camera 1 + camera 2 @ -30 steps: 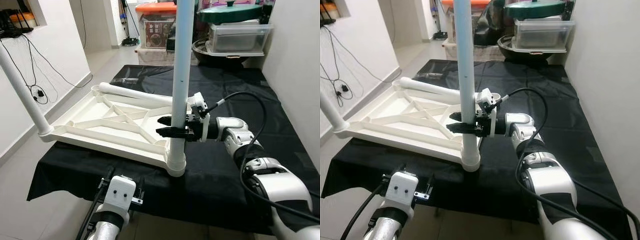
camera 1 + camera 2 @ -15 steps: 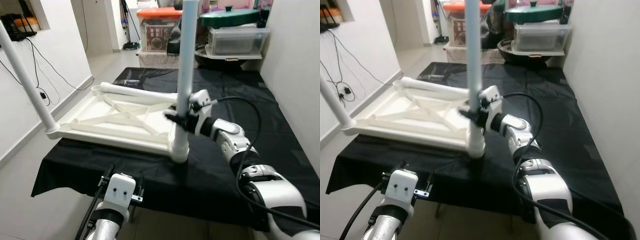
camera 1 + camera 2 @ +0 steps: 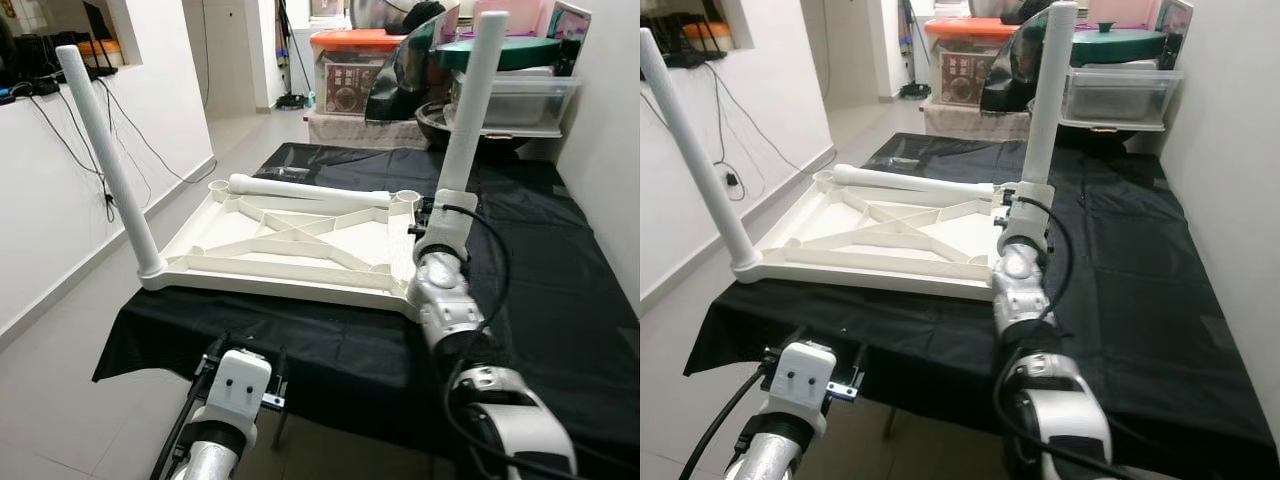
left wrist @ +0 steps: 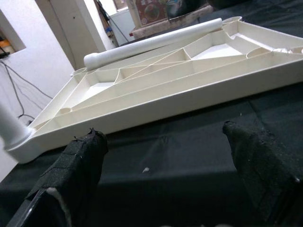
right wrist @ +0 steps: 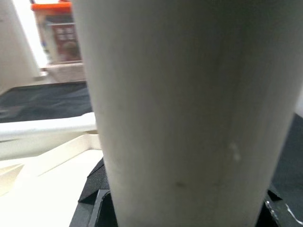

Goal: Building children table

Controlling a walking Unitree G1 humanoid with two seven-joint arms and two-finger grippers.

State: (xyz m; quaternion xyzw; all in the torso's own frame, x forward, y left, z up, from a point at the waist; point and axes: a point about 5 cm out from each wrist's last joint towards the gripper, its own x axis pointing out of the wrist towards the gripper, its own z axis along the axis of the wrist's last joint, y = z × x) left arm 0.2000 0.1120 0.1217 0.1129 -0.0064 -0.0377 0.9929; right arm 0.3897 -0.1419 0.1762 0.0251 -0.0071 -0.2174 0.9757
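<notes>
**Upturned tabletop on the black-draped table**

Where the black cloth [image 3: 560, 290] covers the table, you see the white tabletop [image 3: 290, 250] lying underside up, one leg [image 3: 108, 160] standing at its near-left corner and one [image 3: 1045, 105] at the near-right. A loose leg [image 3: 310, 190] lies along the far edge. Your right gripper [image 5: 189, 208] is clasped around the near-right leg; your left gripper [image 4: 165, 156] hovers spread before the near edge. Storage bins [image 3: 345, 70] crowd the back, cables [image 3: 85, 150] trail down the white wall.
</notes>
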